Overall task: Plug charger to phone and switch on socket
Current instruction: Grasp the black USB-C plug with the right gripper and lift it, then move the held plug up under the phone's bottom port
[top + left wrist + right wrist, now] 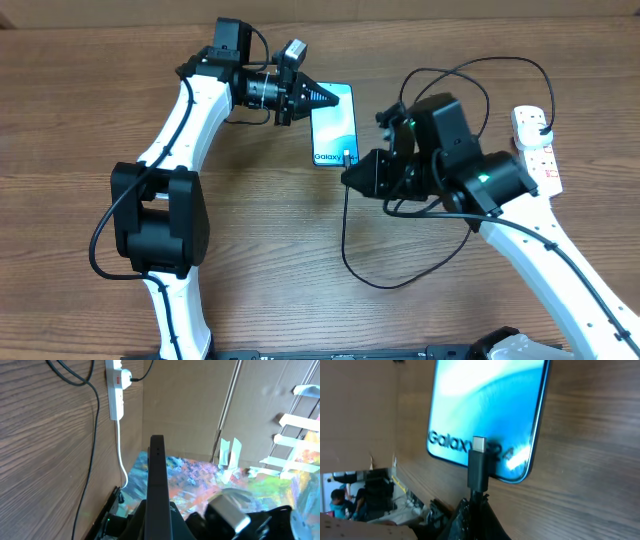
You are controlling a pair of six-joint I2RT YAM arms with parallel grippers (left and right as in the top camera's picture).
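Observation:
The phone [338, 125] is held up over the table's middle, its blue screen reading "Galaxy S24". My left gripper [325, 97] is shut on its far end. In the left wrist view the phone [157, 460] is a dark bar seen edge-on between the fingers [158, 510]. My right gripper [350, 177] is shut on the charger's black plug [479, 467], just behind its metal tip. The tip sits over the phone's [490, 405] near edge, by the lettering, and still shows bare. The charger cable [345, 240] loops down the table. The white socket [535, 140] lies at the far right.
The socket [116, 390] carries a white plug, and its white cord [121, 460] runs off the table edge. A second black cable loop [470, 75] arcs from my right arm towards the socket. A cardboard wall [450, 8] stands behind the table.

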